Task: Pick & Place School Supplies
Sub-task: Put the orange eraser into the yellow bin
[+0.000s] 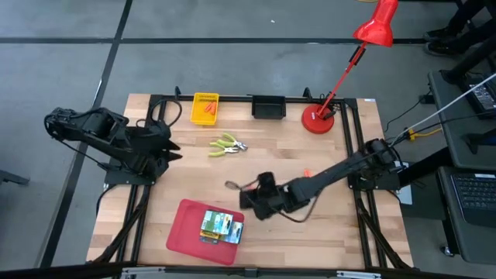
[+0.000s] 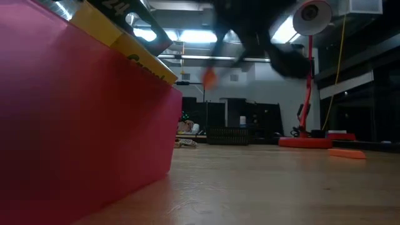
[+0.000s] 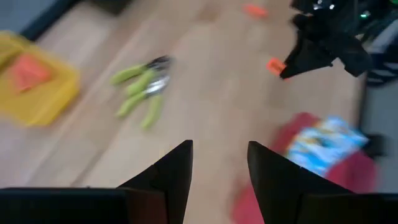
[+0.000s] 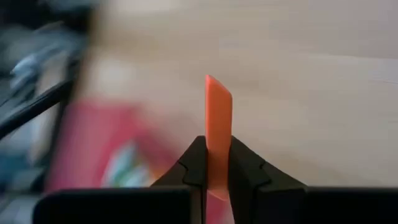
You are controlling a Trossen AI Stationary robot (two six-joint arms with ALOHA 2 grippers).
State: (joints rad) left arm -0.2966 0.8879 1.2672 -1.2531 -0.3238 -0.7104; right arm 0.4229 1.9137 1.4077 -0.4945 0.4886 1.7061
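Your right gripper (image 4: 216, 163) had its jaws pinched on an orange piece (image 4: 217, 124), up off the bench (image 1: 325, 232) near the red tray (image 1: 186, 232); overhead hid it. Left gripper (image 3: 219, 163) waited, jaws apart, empty.

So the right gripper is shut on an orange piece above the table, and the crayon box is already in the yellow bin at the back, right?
Not quite. The crayon box lies in the red tray at the table's front, as the high view shows; the yellow bin holds only orange pieces. The rest stands: the right gripper is shut on an orange piece, clear of the table.
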